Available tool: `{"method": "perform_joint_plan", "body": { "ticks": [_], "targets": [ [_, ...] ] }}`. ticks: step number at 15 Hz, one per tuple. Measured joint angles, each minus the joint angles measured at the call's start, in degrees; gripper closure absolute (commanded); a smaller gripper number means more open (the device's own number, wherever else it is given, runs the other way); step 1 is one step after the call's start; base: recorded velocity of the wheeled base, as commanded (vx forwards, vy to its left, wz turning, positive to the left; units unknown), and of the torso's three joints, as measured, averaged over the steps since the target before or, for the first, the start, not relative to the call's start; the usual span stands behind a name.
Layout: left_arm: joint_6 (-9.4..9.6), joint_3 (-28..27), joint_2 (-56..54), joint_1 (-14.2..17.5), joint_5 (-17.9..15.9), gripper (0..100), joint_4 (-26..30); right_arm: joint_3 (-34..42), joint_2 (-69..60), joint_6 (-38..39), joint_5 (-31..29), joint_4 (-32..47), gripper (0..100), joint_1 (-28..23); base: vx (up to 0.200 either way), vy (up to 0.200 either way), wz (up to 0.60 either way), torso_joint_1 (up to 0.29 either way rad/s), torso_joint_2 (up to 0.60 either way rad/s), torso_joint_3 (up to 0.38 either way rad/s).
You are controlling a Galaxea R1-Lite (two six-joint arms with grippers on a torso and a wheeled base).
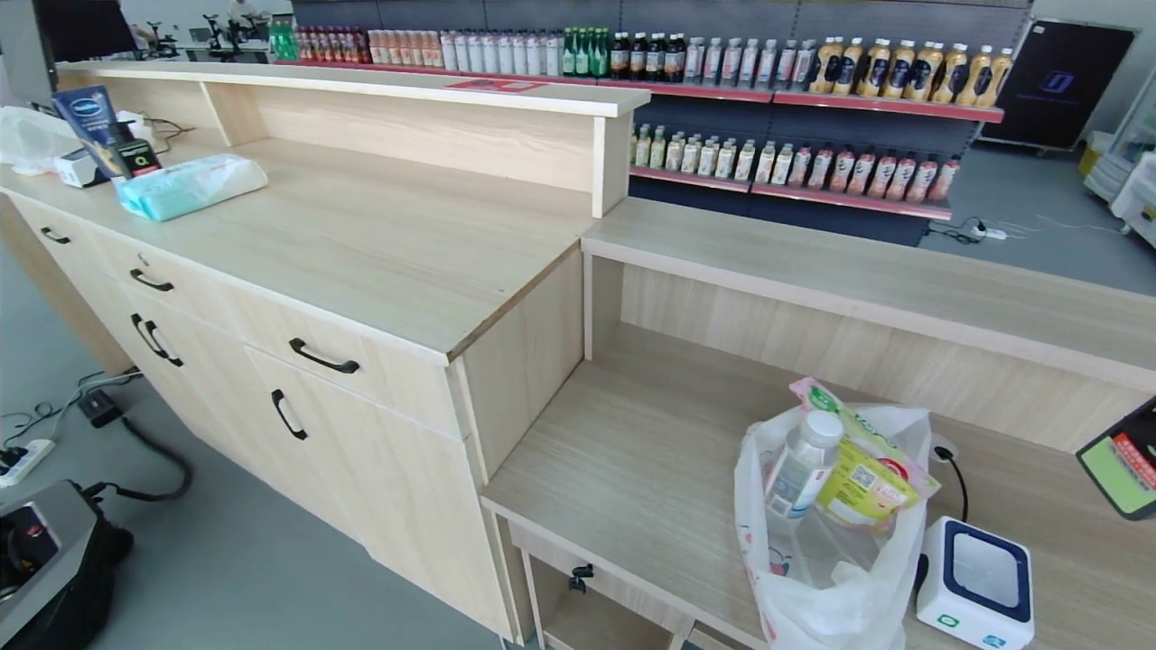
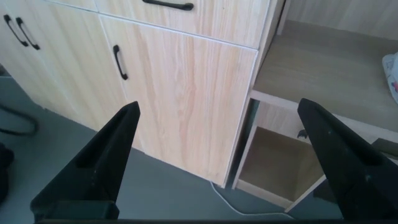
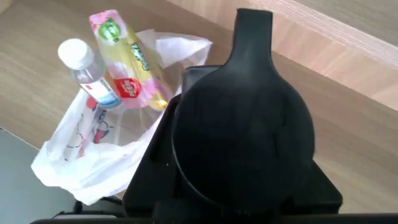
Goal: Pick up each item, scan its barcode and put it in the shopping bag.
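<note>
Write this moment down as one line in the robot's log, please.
bagged: bottle, snack packet in shopping bag | waiting: tissue pack on upper counter | scanner: beside shopping bag | left end effector: open, empty

A shop: shelves of bottled drinks point(image 1: 890, 106) behind a wooden checkout counter point(image 1: 379, 244) with a scanner point(image 1: 980, 578).

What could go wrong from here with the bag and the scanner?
The shopping bag is limp and sits near the lower counter's front edge, with a bottle and yellow pack poking out; a nudge might topple it. The scanner stands right beside it, so loose plastic could cover its window. The teal pack lies far off on the upper counter, likely a long reach.
</note>
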Motion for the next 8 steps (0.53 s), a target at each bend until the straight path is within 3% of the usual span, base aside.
{"method": "perform_joint_plan", "body": {
  "ticks": [3, 8],
  "targets": [
    [-0.02, 0.0, 0.0, 0.0, 0.0, 0, 0.0, 1.3, 4.8, -1.7, -0.3, -1.4, 100, 1.6, 0.0, 0.0, 0.0, 0.0, 0.0, 0.0],
    [0.0, 0.0, 0.0, 0.0, 0.0, 0, 0.0, 6.3, 16.8, -11.2, 0.7, -14.7, 100, 2.6, 0.0, 0.0, 0.0, 0.0, 0.0, 0.0]
  ]
}}
